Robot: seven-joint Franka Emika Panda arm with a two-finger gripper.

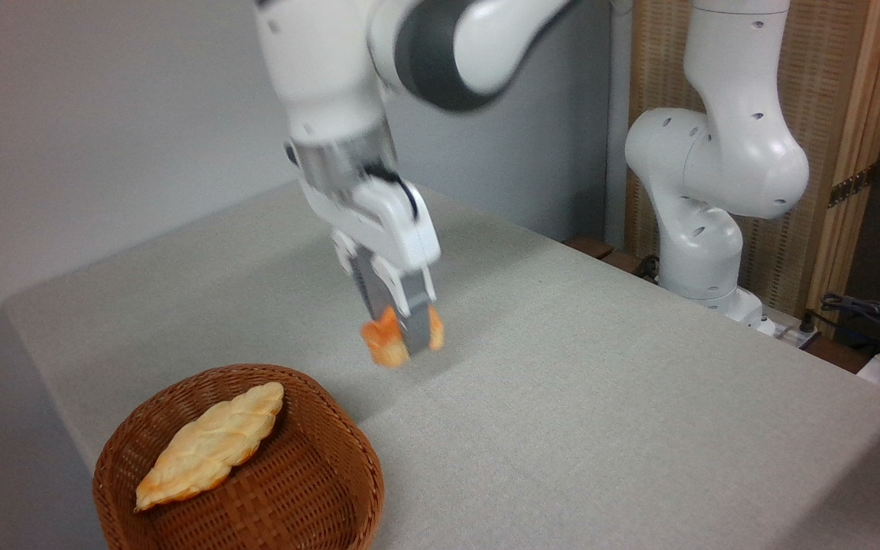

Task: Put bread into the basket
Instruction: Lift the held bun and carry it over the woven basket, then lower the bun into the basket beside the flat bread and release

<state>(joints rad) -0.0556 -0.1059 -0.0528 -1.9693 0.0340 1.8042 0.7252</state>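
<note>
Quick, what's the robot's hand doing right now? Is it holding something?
Gripper: closed, its fingers holding the small orange bun above the table, not yet over the basket.

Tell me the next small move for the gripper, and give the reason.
Probably carry the bun down-left until it is over the basket. The gripper is shut on the bun, which seems lifted off the table, while the basket lies off to the lower left, holding only the flat leaf-shaped bread.

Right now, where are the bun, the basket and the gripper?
bun [383, 341]: fixed camera, its orange left lobe.
basket [333, 412]: fixed camera, woven right rim.
gripper [408, 336]: fixed camera, between fingertips clamping the bun.
</note>
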